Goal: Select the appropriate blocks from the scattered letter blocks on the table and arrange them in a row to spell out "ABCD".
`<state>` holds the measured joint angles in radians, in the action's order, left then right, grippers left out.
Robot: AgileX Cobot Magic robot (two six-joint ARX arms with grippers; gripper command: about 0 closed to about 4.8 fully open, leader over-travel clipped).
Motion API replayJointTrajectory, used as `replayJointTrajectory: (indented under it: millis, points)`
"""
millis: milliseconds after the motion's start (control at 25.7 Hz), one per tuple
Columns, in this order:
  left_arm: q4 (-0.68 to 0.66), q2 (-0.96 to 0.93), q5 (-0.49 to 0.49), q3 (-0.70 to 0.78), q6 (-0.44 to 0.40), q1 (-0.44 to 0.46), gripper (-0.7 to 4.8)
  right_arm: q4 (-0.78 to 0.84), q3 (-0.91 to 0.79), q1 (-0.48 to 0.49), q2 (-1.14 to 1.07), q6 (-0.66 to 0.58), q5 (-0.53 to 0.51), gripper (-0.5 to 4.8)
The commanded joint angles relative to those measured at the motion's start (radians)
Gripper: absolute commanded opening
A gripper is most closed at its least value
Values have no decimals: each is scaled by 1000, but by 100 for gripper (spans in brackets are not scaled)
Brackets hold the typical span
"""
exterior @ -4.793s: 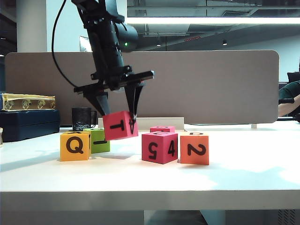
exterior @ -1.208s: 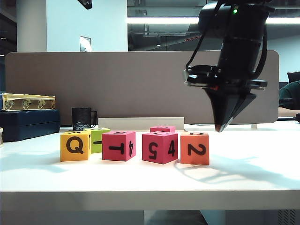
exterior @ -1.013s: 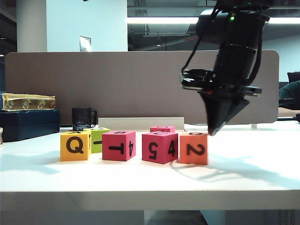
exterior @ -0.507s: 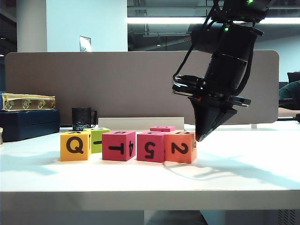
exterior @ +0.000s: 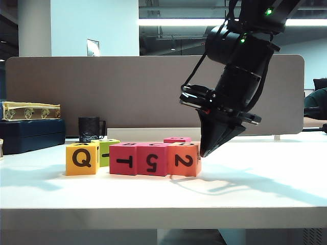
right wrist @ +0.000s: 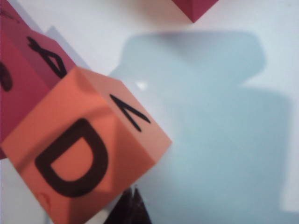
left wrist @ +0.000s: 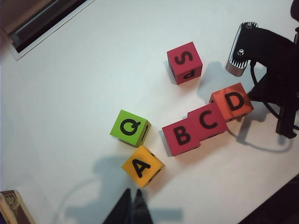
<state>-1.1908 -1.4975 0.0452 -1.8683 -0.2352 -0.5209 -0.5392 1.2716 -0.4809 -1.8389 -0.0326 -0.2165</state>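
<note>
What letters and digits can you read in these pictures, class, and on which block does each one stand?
"Q" and "A": yellow-orange block.
"Q": lime green block; a side mark is unclear.
"T" and "B": first pink-red block.
"5" and "C": middle pink-red block.
"2" and "D": orange block, with the right end effector at its side.
"S" and "P": lone pink-red block.
Other side marks: too skewed to read.

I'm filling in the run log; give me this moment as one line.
right gripper: shut, pushing orange foam cube D | pink-red cubes B, C: touching | yellow-orange cube A: apart | left gripper: shut
</note>
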Motion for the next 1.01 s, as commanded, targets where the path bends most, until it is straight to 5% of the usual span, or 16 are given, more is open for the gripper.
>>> replayJointTrajectory:
  millis: [39, 1013]
  points:
    - [3, 6, 1, -3, -1, 0, -6, 37, 4, -1, -2, -1, -23, -2]
    - [-4, 6, 0, -3, 0, 0, -6, 148, 4, -46, -44, 1, -116, -2]
